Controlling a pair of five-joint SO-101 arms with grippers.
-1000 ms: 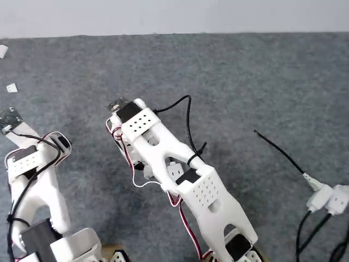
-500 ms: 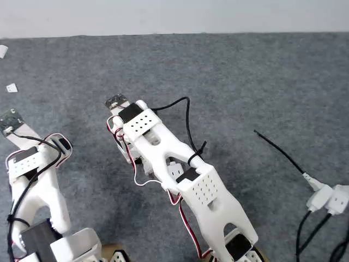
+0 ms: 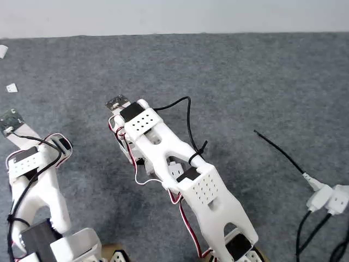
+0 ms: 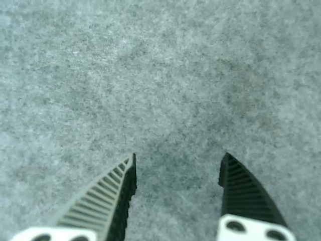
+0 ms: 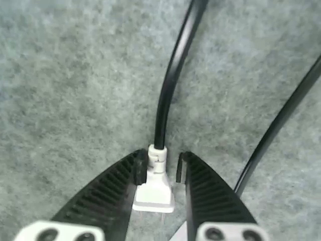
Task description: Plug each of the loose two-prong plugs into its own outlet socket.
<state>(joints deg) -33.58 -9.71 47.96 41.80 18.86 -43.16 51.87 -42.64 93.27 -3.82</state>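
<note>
A white two-prong plug (image 5: 154, 187) on a black cable (image 5: 175, 70) lies between the fingers of my right gripper (image 5: 163, 154), which is still open around it on the grey carpet. A second black cable (image 5: 281, 120) runs past beside it. In the high view the right arm (image 3: 163, 150) stretches over the middle of the table and hides its own gripper and that plug. My left gripper (image 4: 179, 157) is open above bare carpet with nothing between its fingers. The left arm (image 3: 30, 169) stands at the left edge.
Two white connector bodies (image 3: 327, 199) sit side by side at the right edge, with black cables leading off toward the front. A thin black wire (image 3: 278, 150) runs from them toward the middle. Small white scraps (image 3: 12, 87) lie at the far left.
The right arm's wrist has shifted very slightly, and the left arm's wrist has dropped a little. The plug is not yet held by the right gripper.
</note>
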